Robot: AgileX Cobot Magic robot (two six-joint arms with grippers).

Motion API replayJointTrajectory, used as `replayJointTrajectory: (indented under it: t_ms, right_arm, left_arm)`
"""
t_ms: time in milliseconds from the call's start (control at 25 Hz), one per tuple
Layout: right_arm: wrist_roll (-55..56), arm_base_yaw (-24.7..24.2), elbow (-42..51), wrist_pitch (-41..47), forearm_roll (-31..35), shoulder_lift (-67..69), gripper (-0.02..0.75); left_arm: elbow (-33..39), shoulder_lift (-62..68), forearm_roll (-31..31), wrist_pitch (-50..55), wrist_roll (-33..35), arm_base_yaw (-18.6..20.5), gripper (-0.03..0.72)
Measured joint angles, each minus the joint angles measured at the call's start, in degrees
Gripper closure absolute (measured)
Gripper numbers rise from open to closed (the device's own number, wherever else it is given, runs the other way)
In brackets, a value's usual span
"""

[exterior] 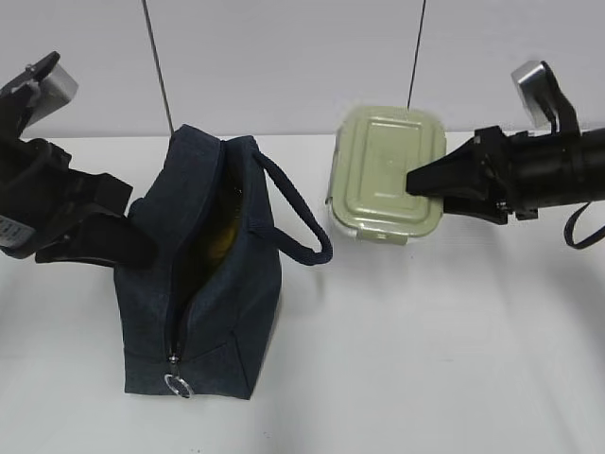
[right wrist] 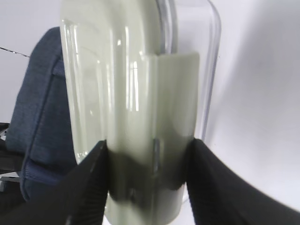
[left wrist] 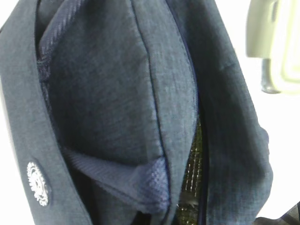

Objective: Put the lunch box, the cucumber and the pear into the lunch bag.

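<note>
A: Bag status? Where was it?

B: Lunch bag point(exterior: 213, 284) stood on the white surface point(exterior: 425, 359), left of centre, zipper undone, mouth gaping. Silver ring pull point(exterior: 178, 385) hung at the near bottom end. Loop handle point(exterior: 298, 213) stuck out to the right. Something yellowish showed inside the opening, too dim to name.

A: Left claw?

B: Left claw point(exterior: 95, 236) sat against the bag's left side. Its wrist view was mostly navy fabric, so I couldn't tell whether it was open or closed.

A: Lunch box?

B: Lunch box point(exterior: 388, 175) was right of the bag, apart from it, tipped up so the sage-green lid faced the exterior camera. Right claw point(right wrist: 147, 180) was clamped on its right edge, one finger on each side of the lid clip, clear base behind.

A: Cucumber, pear?

B: Neither could be made out.
</note>
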Motion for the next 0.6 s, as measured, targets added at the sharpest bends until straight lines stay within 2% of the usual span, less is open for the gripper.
replayJointTrajectory:
  t_ms: [600]
  right_arm:
    - [5.6,0.8,-4.3,7.0,1.6,-7.0,0.376]
  left_arm:
    - [0.0,0.0,-0.3,-1.3,0.0,0.0,0.686]
